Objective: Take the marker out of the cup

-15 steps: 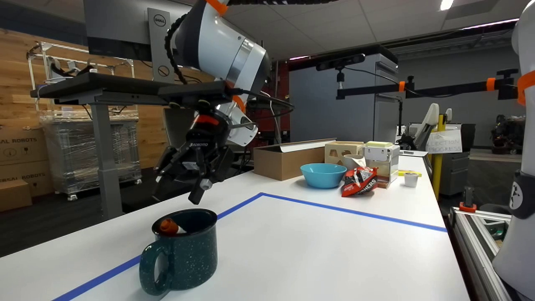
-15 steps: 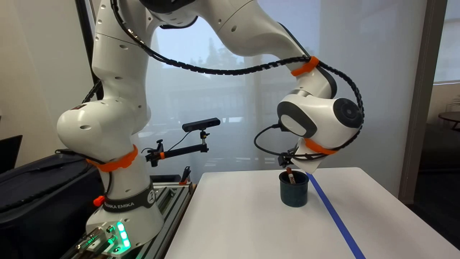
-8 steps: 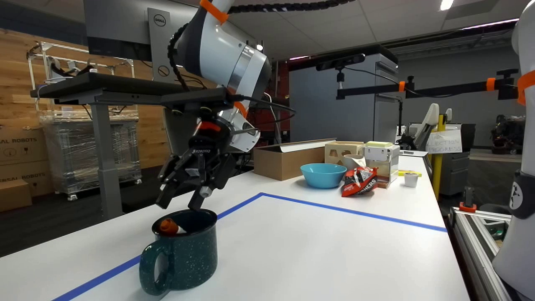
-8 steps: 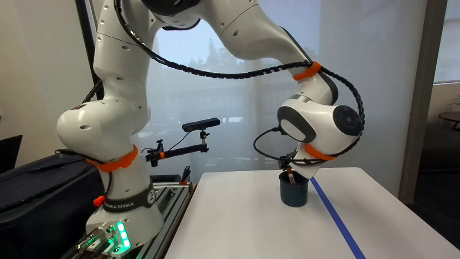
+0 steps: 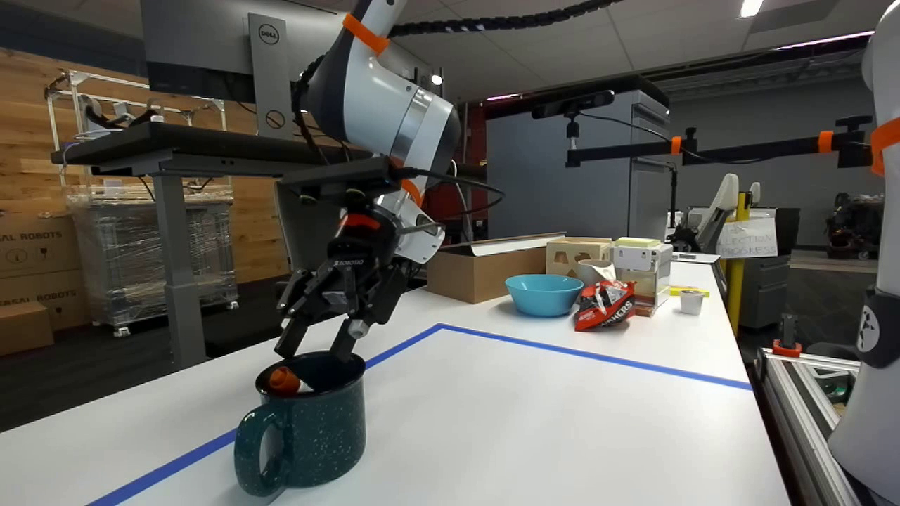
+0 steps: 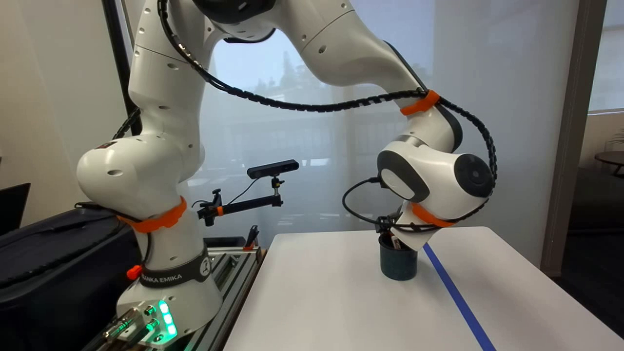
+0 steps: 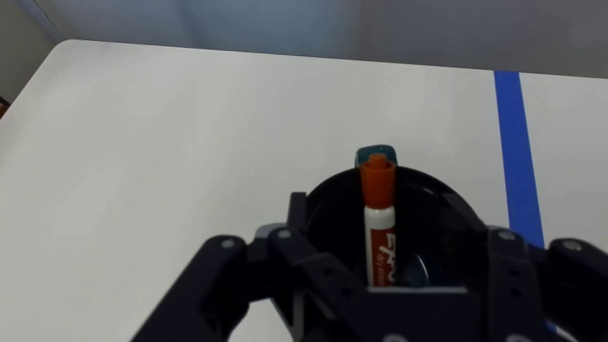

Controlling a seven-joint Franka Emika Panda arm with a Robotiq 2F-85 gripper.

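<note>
The dark teal cup [image 5: 327, 439] stands upright on the table, also in an exterior view [image 6: 399, 265] and the wrist view [image 7: 332, 218]. The marker [image 5: 284, 381] leans inside it, its orange-red cap at the rim on the handle side. The wrist view shows the marker [image 7: 379, 218] with a white and red barrel; its lower end is hidden by the gripper. My gripper [image 5: 315, 349] is open just over the cup's mouth, fingertips at rim height. In the wrist view the open fingers [image 7: 378, 206] lie on either side of the marker, apart from it.
A light-blue bowl [image 5: 543, 295], a red bag [image 5: 605, 306], a cardboard box [image 5: 481, 273] and a small white cup [image 5: 692, 302] stand farther along the table. Blue tape [image 6: 458, 295] runs beside the cup. The table edge [image 7: 285, 56] lies beyond the handle.
My gripper has moved down to the cup's mouth and slightly right in an exterior view, staying open. The cup and the marker have not moved.
</note>
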